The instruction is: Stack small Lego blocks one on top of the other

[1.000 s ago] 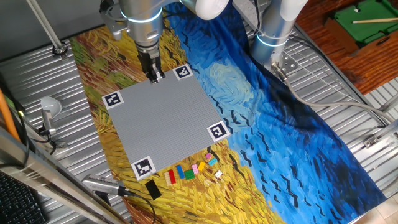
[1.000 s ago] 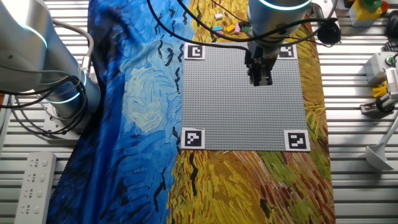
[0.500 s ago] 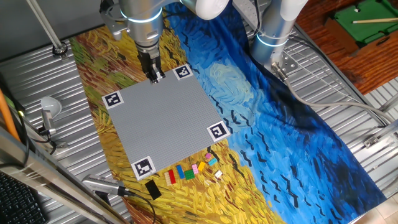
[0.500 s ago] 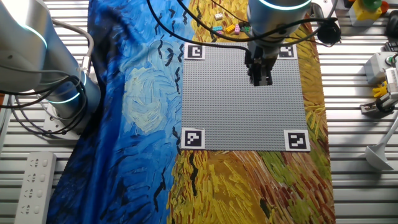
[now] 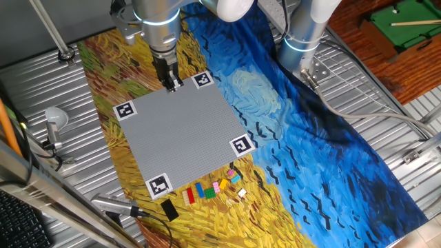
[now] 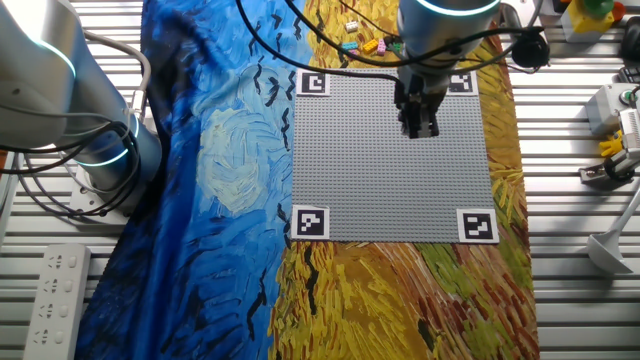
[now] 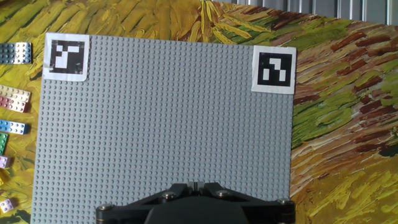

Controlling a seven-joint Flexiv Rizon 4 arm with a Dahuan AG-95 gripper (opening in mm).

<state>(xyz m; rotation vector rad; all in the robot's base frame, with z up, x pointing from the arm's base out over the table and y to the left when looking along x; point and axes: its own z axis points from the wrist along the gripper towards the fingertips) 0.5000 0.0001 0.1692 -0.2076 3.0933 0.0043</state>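
Bricks lie in a loose row on the painted cloth (image 5: 331, 138) just beyond one edge of the baseplate (image 5: 182, 134), the edge between two of its marker corners. From left to right in one fixed view: the black brick (image 5: 169, 209), off by itself near the cloth's corner; then red (image 5: 191, 196), blue (image 5: 200, 189), green (image 5: 209, 193), yellow (image 5: 222, 184) and pink (image 5: 216, 187) close together; and last the white one (image 5: 242, 194), a little apart. In the hand view the same bricks show along the left edge, partly cut off. None is stacked on another and none sits on the plate. The gripper (image 5: 171, 84) hangs at the opposite edge of the baseplate, near the marker (image 5: 202, 80) in that corner, well apart from the bricks. In the other fixed view the gripper (image 6: 419, 126) is over bare grey studs. Its fingers look close together with nothing seen between them, and the hand view also shows them closed together.
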